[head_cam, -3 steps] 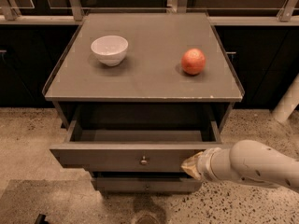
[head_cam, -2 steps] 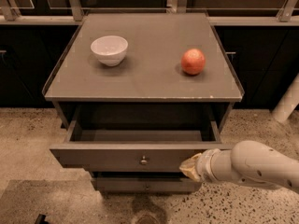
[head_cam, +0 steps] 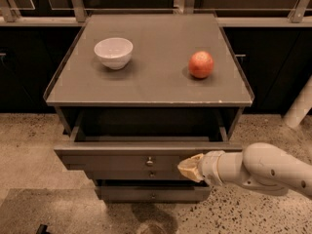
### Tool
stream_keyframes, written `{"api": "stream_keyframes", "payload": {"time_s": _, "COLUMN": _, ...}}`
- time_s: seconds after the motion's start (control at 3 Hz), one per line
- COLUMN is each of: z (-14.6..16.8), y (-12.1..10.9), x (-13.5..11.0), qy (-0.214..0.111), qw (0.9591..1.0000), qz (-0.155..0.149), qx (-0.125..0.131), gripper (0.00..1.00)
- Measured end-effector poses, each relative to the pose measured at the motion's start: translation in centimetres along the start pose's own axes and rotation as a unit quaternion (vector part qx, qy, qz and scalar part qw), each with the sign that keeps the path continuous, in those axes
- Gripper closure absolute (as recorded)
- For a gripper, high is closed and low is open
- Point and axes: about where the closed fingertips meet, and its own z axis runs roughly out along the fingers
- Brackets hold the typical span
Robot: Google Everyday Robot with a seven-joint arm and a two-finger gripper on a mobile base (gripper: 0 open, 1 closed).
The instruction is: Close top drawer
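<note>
The top drawer (head_cam: 107, 161) of the grey cabinet stands pulled out toward me, its inside dark and seemingly empty. Its small round knob (head_cam: 149, 161) sits at the centre of the flat front. My gripper (head_cam: 190, 167), with tan fingertips on a white arm, is at the right part of the drawer front, touching or nearly touching it, to the right of the knob.
On the cabinet top (head_cam: 156, 89) stand a white bowl (head_cam: 113, 52) at the left and a red-orange fruit (head_cam: 201, 64) at the right. Two slimmer drawers (head_cam: 146, 194) lie below. Speckled floor (head_cam: 29, 145) surrounds the cabinet; dark cupboards stand behind.
My gripper has shifted slightly left and forward against the drawer front, and the drawer seems pushed in a little.
</note>
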Motion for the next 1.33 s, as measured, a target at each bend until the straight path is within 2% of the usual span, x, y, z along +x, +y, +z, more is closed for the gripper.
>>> {"api": "stream_keyframes", "payload": {"time_s": 0.33, "z": -0.2, "y": -1.5, "x": -0.8, "qy": -0.052, "qw": 0.9986, "qz": 0.005, "qx": -0.006, "gripper": 1.00}}
{"api": "stream_keyframes", "payload": {"time_s": 0.67, "z": -0.9, "y": -2.7, "x": -2.1, "qy": -0.106, "qw": 0.9943, "qz": 0.010, "qx": -0.012, "gripper": 1.00}}
{"api": "stream_keyframes", "payload": {"time_s": 1.0, "z": -1.3, "y": -5.0, "x": -2.7, "qy": -0.161, "qw": 0.9865, "qz": 0.024, "qx": -0.015, "gripper": 1.00}}
{"api": "stream_keyframes", "payload": {"time_s": 1.33, "z": -1.5, "y": -5.6, "x": -2.8, "qy": -0.178, "qw": 0.9835, "qz": 0.029, "qx": -0.015, "gripper": 1.00}}
